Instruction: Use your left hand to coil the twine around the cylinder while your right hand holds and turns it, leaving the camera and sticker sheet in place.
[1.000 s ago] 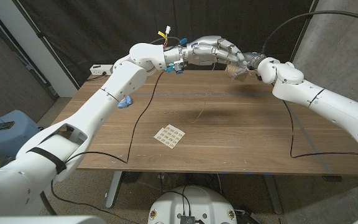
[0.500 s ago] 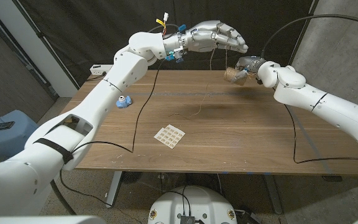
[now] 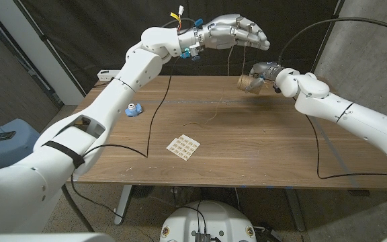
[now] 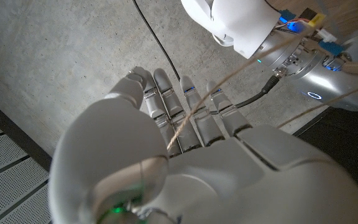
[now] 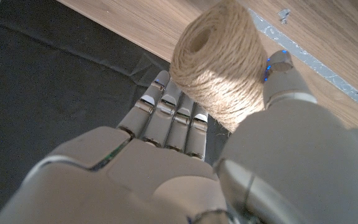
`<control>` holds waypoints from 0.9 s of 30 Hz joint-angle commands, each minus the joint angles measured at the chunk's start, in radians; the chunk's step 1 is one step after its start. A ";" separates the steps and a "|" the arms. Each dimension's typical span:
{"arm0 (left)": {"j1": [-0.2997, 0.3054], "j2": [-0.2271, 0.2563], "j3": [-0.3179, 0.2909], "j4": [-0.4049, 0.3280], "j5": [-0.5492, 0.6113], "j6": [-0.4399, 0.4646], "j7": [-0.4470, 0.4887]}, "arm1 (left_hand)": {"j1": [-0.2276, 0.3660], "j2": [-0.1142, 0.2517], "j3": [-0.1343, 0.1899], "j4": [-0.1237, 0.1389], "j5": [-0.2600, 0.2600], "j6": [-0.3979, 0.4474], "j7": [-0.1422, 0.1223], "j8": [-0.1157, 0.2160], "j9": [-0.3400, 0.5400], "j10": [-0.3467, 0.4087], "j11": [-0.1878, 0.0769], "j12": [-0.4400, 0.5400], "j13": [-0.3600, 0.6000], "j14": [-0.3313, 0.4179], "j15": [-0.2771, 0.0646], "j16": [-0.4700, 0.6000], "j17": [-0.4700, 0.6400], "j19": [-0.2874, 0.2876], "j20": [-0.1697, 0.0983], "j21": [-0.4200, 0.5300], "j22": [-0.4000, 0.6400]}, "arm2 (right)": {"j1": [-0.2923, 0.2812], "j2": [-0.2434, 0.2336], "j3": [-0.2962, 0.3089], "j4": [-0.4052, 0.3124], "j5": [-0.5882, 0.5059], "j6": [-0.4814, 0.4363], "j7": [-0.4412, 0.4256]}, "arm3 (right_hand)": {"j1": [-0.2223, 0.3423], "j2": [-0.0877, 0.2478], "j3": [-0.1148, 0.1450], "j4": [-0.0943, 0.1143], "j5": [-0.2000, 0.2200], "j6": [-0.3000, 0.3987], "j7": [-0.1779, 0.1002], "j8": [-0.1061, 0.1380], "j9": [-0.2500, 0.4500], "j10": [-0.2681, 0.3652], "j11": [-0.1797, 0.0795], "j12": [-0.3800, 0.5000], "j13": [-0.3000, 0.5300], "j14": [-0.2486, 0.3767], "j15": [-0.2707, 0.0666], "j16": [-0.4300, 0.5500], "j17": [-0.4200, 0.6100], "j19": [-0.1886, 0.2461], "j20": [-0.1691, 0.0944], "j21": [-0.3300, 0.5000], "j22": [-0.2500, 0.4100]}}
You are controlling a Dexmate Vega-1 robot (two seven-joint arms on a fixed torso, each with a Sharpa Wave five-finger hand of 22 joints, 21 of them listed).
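The cylinder, wrapped in tan twine, is gripped by my right hand above the table's far edge; in the right wrist view the wound cylinder sits between thumb and fingers of that hand. My left hand is raised higher, just left of it, with a strand of twine hanging from it down to the table, where its loose end lies. In the left wrist view the twine runs across the fingers of the left hand. The sticker sheet lies mid-table, the small blue camera at the left.
Black cables trail over the wooden table: one on the left, one on the right. A power strip sits beyond the far left corner. A dark curtain hangs behind.
My left hand has lifted up and away from the cylinder, drawing a strand of twine out. The right hand has shifted slightly left and lower with the cylinder.
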 commanded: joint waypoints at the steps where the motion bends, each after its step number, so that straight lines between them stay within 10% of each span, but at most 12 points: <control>1: -0.063 -0.040 0.001 0.077 0.011 -0.015 -0.010 | -0.006 0.003 -0.005 -0.003 0.004 0.001 -0.002 -0.005 0.005 0.009 0.000 -0.003 0.002 0.004 0.003 0.000 0.003 -0.004 0.003 0.004 0.003 | -0.028 -0.017 0.007 -0.049 -0.007 0.048 -0.014 | 0.142 0.149 -0.003 0.000 0.006 0.079 -0.069 0.008 0.001 0.094 -0.086 0.002 0.002 0.010 -0.116 -0.001 0.005 0.010 -0.012 0.002 0.003; 27: -0.088 -0.033 -0.029 0.109 0.029 -0.044 0.018 | -0.005 0.003 -0.007 -0.004 0.004 -0.002 -0.004 -0.008 0.006 0.006 -0.004 -0.009 0.005 0.003 0.002 -0.001 0.003 -0.005 0.003 0.004 0.003 | -0.101 -0.072 0.037 -0.173 -0.026 0.075 -0.027 | 0.145 0.151 -0.003 -0.002 0.006 0.079 -0.071 0.008 0.001 0.095 -0.083 -0.001 0.002 0.012 -0.118 -0.012 0.003 0.010 -0.012 0.002 0.003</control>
